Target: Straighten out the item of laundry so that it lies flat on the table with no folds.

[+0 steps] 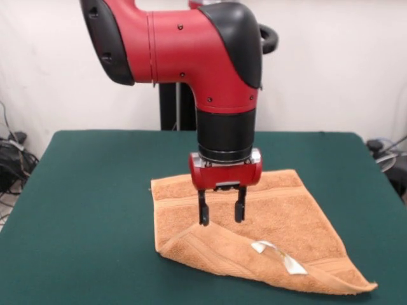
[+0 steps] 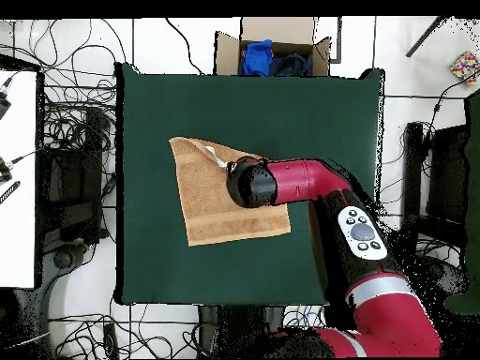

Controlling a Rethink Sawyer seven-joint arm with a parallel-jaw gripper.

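Note:
The orange-tan towel (image 1: 280, 229) lies on the dark green table (image 1: 89, 203). Its near edge is folded back over itself as a long flap, and the white care tag (image 1: 275, 254) shows on that flap. My gripper (image 1: 221, 213) hangs straight down over the towel's left-middle part, open, with its fingertips just above the fold's inner edge and nothing between them. In the overhead view the towel (image 2: 211, 211) sits left of the table's (image 2: 159, 112) centre, and the arm's wrist covers the gripper and part of the right edge.
A cardboard box (image 2: 274, 47) with blue and dark things stands off the table's far edge in the overhead view. Cables lie on the floor to the left. The red arm (image 2: 319, 187) reaches in from the lower right.

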